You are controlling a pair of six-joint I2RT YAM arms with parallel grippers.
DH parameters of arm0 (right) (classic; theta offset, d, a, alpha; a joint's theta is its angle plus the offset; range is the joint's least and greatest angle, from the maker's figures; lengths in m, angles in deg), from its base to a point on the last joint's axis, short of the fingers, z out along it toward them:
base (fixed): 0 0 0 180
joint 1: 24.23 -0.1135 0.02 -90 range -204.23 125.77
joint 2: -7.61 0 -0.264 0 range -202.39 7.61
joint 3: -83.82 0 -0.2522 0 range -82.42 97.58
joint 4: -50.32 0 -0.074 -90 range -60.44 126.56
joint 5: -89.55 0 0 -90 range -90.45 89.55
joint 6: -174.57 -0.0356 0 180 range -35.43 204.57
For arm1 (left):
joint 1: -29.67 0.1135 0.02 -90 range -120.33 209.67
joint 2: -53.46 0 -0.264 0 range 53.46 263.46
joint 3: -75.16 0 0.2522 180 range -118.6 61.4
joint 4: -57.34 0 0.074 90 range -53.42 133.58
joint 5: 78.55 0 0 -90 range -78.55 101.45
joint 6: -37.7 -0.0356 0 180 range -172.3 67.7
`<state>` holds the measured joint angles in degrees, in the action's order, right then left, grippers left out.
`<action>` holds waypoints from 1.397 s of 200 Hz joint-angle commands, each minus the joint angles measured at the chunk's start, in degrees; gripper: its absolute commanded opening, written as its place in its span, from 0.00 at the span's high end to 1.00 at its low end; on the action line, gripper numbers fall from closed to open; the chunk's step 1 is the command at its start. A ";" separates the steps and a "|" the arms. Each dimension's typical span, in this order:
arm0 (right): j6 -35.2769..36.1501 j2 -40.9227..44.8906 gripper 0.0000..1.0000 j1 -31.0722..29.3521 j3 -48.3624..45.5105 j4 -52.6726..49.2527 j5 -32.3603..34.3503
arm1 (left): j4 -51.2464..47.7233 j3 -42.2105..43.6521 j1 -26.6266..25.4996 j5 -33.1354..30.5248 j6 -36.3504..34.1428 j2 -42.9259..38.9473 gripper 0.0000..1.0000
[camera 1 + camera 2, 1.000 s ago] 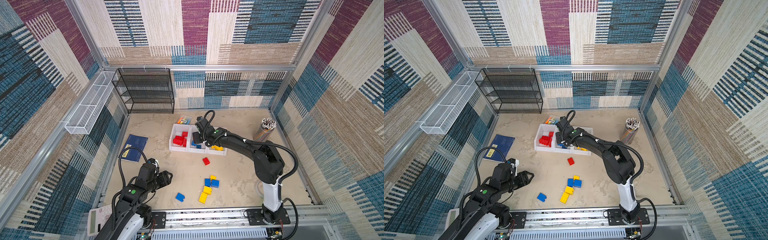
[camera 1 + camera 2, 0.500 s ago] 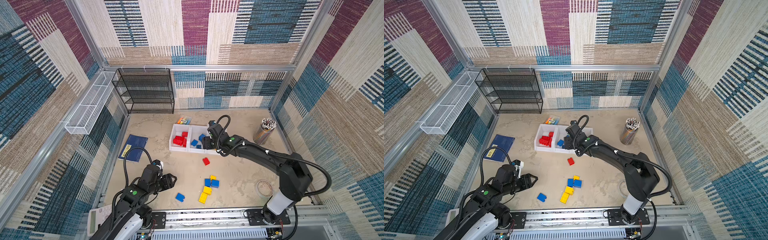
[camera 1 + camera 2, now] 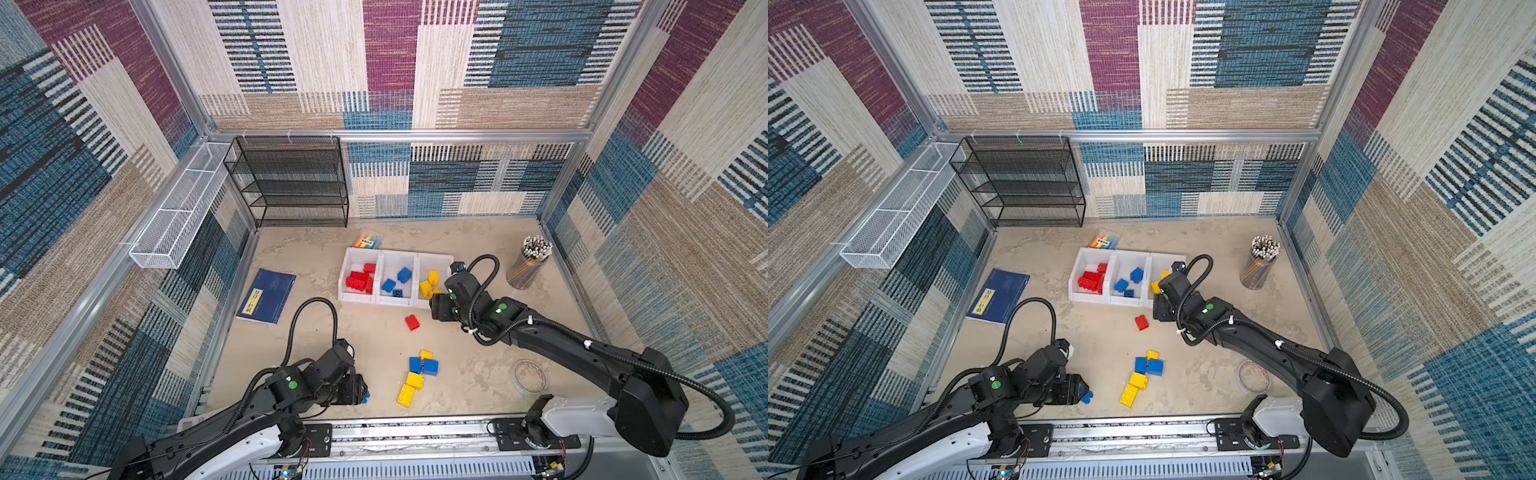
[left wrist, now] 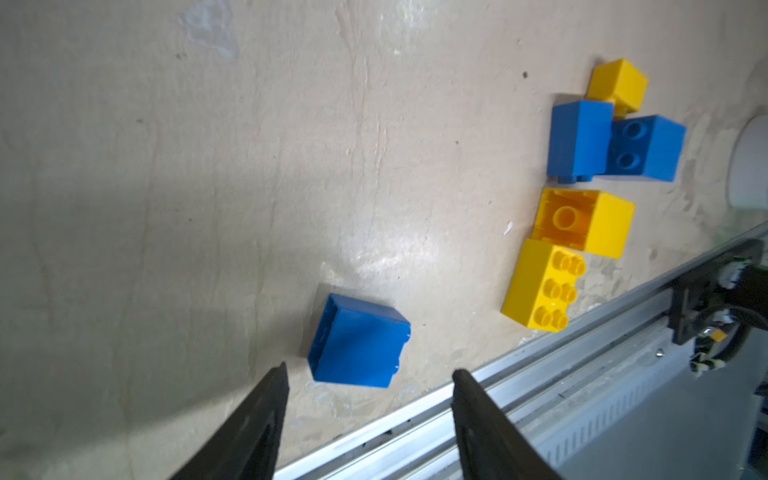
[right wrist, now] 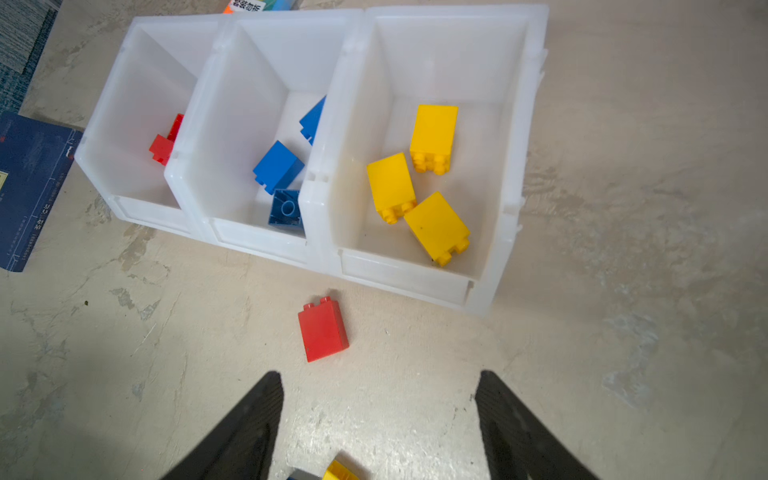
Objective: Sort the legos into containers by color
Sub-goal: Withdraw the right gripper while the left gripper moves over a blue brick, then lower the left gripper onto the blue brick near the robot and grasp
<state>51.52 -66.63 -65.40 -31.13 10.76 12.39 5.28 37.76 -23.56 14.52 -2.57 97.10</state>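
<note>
Left wrist view, left fingers [image 4: 249,432] spread beside blue lego [image 4: 357,343], right fingers [image 5: 245,428] spread near red lego [image 5: 323,330]

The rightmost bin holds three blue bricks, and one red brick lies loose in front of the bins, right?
No, the three bricks in that bin are yellow, as the right wrist view shows; the red brick does lie loose in front.

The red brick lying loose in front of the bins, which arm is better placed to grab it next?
Right. The right gripper hangs open just short of the red brick, in front of the bins. The left gripper is open at a blue brick, much farther off.
</note>
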 commanded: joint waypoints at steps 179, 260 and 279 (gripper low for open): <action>-4.69 4.02 0.23 -0.03 -2.12 -1.86 1.17 | 1.31 -8.72 -9.55 -8.09 -9.97 23.32 0.40; -5.97 6.29 0.23 -0.05 -3.64 -3.09 1.99 | 0.36 -12.38 -13.77 -12.38 -10.53 32.67 0.51; -6.31 7.31 0.24 -0.05 -4.13 -3.68 2.34 | 1.06 -13.00 -13.83 -12.47 -10.65 33.07 0.52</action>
<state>46.16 -60.51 -65.40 -34.81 7.94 13.31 5.96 25.26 -37.26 3.87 -12.38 129.56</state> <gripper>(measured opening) 0.763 0.487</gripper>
